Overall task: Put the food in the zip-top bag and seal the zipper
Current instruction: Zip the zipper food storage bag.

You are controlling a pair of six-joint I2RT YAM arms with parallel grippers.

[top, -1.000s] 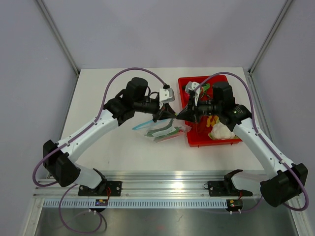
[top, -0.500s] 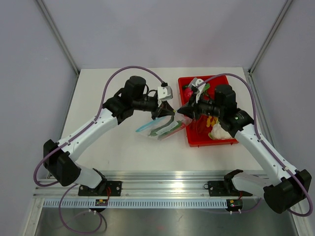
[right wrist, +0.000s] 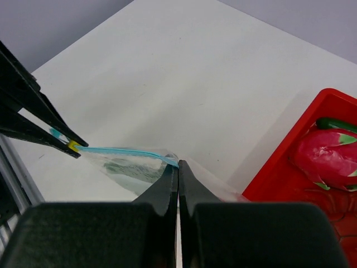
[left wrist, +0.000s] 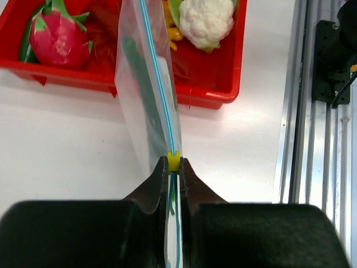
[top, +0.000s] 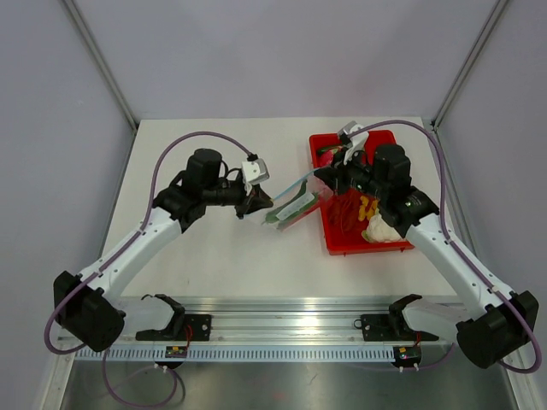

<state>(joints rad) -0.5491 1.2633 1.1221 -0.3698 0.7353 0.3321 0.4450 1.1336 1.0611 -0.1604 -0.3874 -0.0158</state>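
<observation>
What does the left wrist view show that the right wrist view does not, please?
Only the left wrist view shows the white cauliflower and the metal rail. Only the right wrist view shows the left gripper from outside, pinching the zipper at its yellow slider. Both show the zip-top bag, the green food inside it and the pink dragon fruit in the red tray.

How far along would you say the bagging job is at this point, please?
Done: the food looks already inside the zip-top bag. In hand: the left gripper pinches the zipper at its yellow slider, the right gripper pinches the other end, stretching the bag between them. Left: whether the zipper is closed along its whole length is unclear, so sealing may remain.
</observation>
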